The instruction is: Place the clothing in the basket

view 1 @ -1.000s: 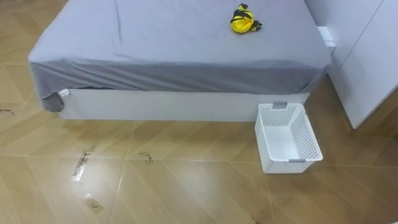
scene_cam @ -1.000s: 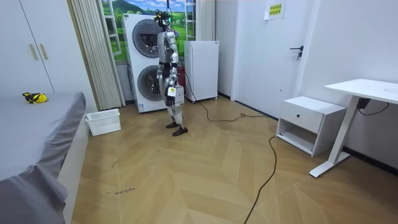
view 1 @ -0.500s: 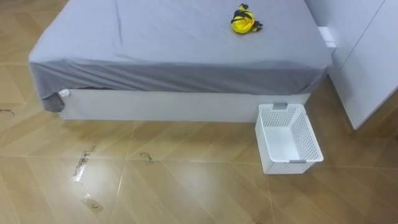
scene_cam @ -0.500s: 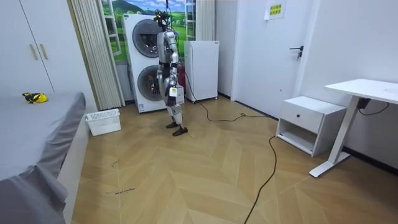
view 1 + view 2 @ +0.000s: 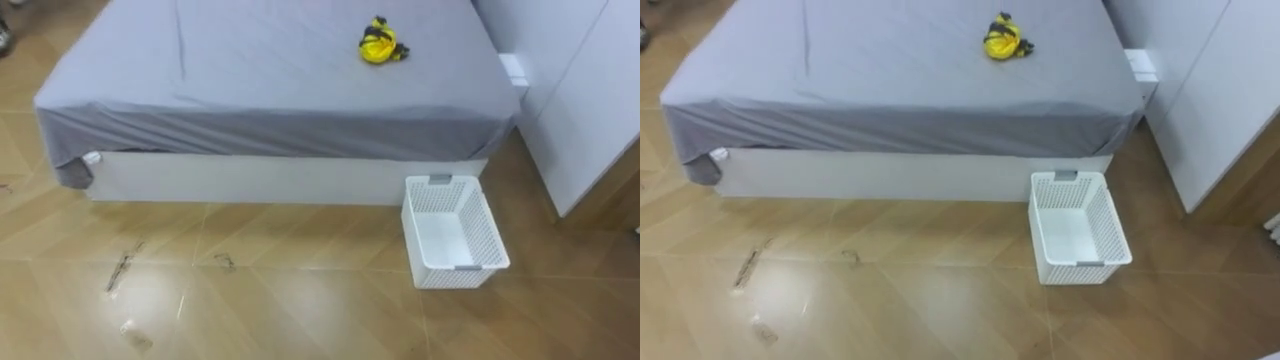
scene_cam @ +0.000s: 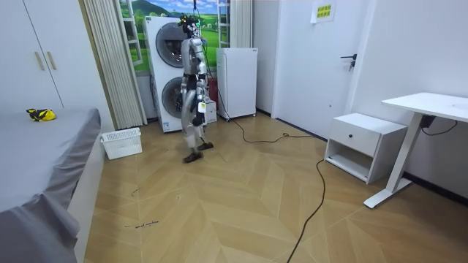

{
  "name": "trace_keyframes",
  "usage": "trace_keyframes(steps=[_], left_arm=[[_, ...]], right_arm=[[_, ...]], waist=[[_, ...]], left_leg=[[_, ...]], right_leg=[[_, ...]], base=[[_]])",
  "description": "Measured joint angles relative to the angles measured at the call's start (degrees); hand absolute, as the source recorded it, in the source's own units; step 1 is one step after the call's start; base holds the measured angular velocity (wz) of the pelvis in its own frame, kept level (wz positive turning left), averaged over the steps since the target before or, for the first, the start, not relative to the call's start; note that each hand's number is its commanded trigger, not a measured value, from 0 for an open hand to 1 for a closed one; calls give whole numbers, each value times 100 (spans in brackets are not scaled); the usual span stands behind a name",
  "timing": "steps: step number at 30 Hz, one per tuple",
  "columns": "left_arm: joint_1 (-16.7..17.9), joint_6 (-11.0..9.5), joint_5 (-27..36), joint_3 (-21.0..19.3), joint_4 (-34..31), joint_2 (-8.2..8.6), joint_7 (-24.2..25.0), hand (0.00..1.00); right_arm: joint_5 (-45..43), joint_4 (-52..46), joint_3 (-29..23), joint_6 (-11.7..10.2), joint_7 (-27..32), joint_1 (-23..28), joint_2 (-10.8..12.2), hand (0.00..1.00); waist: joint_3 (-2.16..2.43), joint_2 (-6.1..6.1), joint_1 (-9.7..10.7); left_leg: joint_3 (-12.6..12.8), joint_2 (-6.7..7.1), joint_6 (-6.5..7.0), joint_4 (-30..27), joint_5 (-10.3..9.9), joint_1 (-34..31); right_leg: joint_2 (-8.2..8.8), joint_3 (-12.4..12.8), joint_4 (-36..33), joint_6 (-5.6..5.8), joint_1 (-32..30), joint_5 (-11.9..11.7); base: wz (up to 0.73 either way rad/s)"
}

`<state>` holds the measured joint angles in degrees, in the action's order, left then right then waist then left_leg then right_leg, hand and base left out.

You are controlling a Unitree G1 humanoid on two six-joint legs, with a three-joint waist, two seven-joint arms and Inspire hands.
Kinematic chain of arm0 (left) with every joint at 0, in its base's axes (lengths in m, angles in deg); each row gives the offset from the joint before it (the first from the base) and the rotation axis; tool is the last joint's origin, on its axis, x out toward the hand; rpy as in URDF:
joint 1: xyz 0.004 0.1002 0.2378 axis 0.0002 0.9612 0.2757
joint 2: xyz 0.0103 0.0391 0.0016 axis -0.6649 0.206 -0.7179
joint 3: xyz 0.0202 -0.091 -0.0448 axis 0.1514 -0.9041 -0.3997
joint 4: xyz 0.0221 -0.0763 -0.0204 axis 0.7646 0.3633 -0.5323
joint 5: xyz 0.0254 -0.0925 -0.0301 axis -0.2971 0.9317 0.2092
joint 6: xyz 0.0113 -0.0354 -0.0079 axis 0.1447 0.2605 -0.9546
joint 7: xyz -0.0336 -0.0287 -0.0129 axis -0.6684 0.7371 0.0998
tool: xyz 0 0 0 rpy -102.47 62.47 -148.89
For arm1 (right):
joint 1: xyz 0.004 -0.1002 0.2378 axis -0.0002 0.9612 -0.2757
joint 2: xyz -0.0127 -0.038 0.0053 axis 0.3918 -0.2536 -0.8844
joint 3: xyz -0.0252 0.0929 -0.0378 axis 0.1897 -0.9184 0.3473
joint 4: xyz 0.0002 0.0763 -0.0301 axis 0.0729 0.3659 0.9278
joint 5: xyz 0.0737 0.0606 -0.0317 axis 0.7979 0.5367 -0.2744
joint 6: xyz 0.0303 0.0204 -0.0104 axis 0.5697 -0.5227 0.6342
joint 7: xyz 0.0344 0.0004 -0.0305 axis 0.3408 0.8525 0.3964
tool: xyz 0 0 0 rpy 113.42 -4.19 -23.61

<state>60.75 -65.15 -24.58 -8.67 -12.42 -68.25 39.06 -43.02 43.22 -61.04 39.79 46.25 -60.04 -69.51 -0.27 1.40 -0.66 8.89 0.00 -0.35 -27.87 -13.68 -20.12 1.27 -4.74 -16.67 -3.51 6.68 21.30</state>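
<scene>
Since a second ago the robot has stepped away from the washing machines [image 6: 170, 73] toward the bed [image 5: 270, 90]. Nothing else moved. The yellow clothes [image 5: 380, 43] still sit on the bed, well ahead of its left hand [image 6: 199, 109]. The basket [image 5: 490, 235] is on the floor ahead, empty. The hand's open, and the clothes are just a crumpled blob.

The robot [image 6: 193, 77] is a slim humanoid with a silver-grey shell over its torso, arms and thighs, a dark head and dark joints. Its feet are dark. A small white patch shows at hip height. Thin straps rise from its shoulders, and a dark cable [image 6: 320, 183] trails from it.
</scene>
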Motion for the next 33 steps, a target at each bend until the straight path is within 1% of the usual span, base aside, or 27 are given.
trace_keyframes(steps=[2,3,4,5,6,7,10,11,12,13,14,15,17,19,20,21,22,23,24,25,26,28,29,30,31,32,33], left_arm=[[239,-7,-35,-20,26,-2,-83,0],[287,-7,-34,-23,43,0,-82,0],[343,-9,-42,-24,45,20,-74,0],[343,-9,-57,-24,47,33,-72,0],[313,-10,-60,-22,51,37,-63,0],[213,-11,-56,25,57,38,-61,0],[41,-22,-5,32,60,16,-62,0],[16,-30,11,30,62,0,-65,0],[8,-69,74,23,55,-13,-81,0],[-31,-77,84,31,44,-16,-95,0],[-89,-93,60,37,18,-20,-110,0],[-98,-106,26,38,3,-19,-113,0],[-258,-117,-190,50,-18,-9,-136,0],[-340,-128,-207,213,-139,-71,-116,0],[-390,-140,-205,312,-168,-105,-72,0],[-396,-141,-205,379,-188,-108,-71,0],[-374,-135,-208,506,-191,-90,-65,0],[-351,-112,-205,573,-190,-75,-61,0],[-281,-100,-205,705,-212,-49,-57,0],[-198,-104,-207,766,-225,-50,-55,0],[-132,-103,-186,774,-204,-39,-56,0],[5,-104,-156,772,-211,-38,-53,0],[46,-105,-174,758,-215,-43,-52,0],[125,-113,-181,747,-241,-54,-54,0],[126,-121,-192,747,-254,-90,-71,0],[183,-137,-203,734,-262,-135,-84,0],[307,-147,-213,668,-266,-237,-106,0]], right_arm=[[-53,7,5,110,32,32,3,0],[-72,5,6,117,46,53,2,0],[-125,-1,-10,114,81,76,2,0],[-130,-1,-24,114,91,76,2,0],[-116,-2,-32,111,101,88,16,0],[-123,-10,-35,106,129,80,11,0],[-104,-59,-20,-24,327,75,13,0],[-105,-60,-22,-42,370,74,17,0],[-90,-63,-30,-70,473,61,13,0],[-79,-85,-32,-89,576,92,-3,0],[-49,-165,-95,-89,704,147,8,0],[-48,-256,-200,-95,744,167,2,0],[147,-579,-244,-137,881,137,-11,0],[203,-933,-246,-134,999,135,41,0],[186,-1119,-246,-136,1066,143,79,0],[177,-1218,-248,-138,1110,162,91,0],[178,-1347,-254,-139,1218,171,89,0],[165,-1375,-258,-155,1284,167,76,0],[123,-1399,-261,-186,1444,154,59,0],[53,-1429,-278,-276,1595,86,57,0],[-88,-1558,-360,-352,1680,3,57,0],[-250,-1957,-492,-435,1862,-51,59,0],[-329,-2111,-531,-452,1922,-66,51,0],[-379,-2350,-621,-488,2032,-124,27,0],[-503,-2472,-680,-514,2158,-189,16,0],[-582,-2534,-682,-519,2192,-232,49,0],[-695,-2719,-669,-524,2246,-285,121,0]], waist=[[-22,12,-101],[-20,23,-105],[-19,73,-105],[-19,106,-100],[30,220,-46],[-8,262,-45],[-37,174,-93],[-62,163,-95],[-60,164,-100],[-14,92,-82],[-4,62,-94],[29,-16,-93],[-30,-256,-86],[-18,-402,-44],[-41,-370,64],[-37,-364,107],[-37,-355,174],[-37,-380,206],[-25,-407,209],[3,-419,185],[37,-468,146],[-10,-610,56],[-18,-616,31],[-24,-620,47],[-80,-544,63],[-59,-532,49],[29,-496,-65]], left_leg=[[25,-4,40,1042,977,-296],[29,-6,67,1137,1192,-326],[80,31,231,1120,1580,-388],[117,90,362,1040,1694,-438],[228,222,526,723,1493,-550],[326,279,558,311,1228,-656],[434,233,643,-509,498,-641],[525,215,688,-616,385,-569],[609,271,678,-555,133,-269],[619,307,665,-317,-100,80],[606,405,709,-30,-168,479],[557,435,726,131,-204,660],[317,305,693,678,-218,1332],[-2,248,665,944,-257,1675],[-177,249,644,1110,-297,1923],[-240,251,629,1223,-320,2065],[-291,237,572,1470,-375,2381],[-279,186,533,1569,-425,2562],[-295,90,443,1689,-507,2867],[-312,9,343,1711,-627,3024],[-313,-93,183,1623,-750,3078],[-297,-269,-8,1578,-712,3180],[-292,-285,-109,1591,-652,3247],[-390,-319,-261,1614,-536,3387],[-579,-341,-273,1465,-481,3515],[-626,-361,-279,1294,-493,3506],[-505,-369,-393,693,-603,3346]], right_leg=[[106,137,48,99,191,172],[128,181,116,127,277,208],[226,251,220,193,388,304],[291,277,252,246,422,361],[464,290,338,339,451,420],[559,289,343,429,473,408],[759,303,-148,793,548,156],[782,290,-426,821,504,98],[874,288,-1147,847,302,-115],[948,249,-2060,817,7,-593],[1056,196,-2901,727,-327,-1361],[1070,169,-3256,630,-512,-1515],[577,-43,-3825,314,-1472,-556],[228,-386,-3262,278,-2195,-266],[57,-445,-2500,265,-2546,-269],[12,-455,-2047,252,-2680,-314],[-7,-495,-1125,232,-2796,-625],[4,-553,-805,186,-2841,-980],[19,-684,-302,154,-2861,-1590],[-36,-696,-90,-16,-2853,-2112],[-166,-732,-224,-146,-2792,-2220],[-232,-977,-678,-330,-2793,-2026],[-218,-1002,-859,-356,-2811,-1875],[-111,-1115,-1390,-407,-2900,-1560],[-31,-1313,-2014,-412,-3158,-1324],[-75,-1308,-2024,-386,-3197,-1201],[-146,-1390,-1546,-565,-3113,-1154]], base=[[-48],[-41],[-22],[-11],[-4],[-5],[-33],[-42],[-26],[-22],[-8],[-15],[-7],[28],[53],[69],[55],[65],[50],[35],[10],[-9],[0],[12],[9],[-29],[-52]])
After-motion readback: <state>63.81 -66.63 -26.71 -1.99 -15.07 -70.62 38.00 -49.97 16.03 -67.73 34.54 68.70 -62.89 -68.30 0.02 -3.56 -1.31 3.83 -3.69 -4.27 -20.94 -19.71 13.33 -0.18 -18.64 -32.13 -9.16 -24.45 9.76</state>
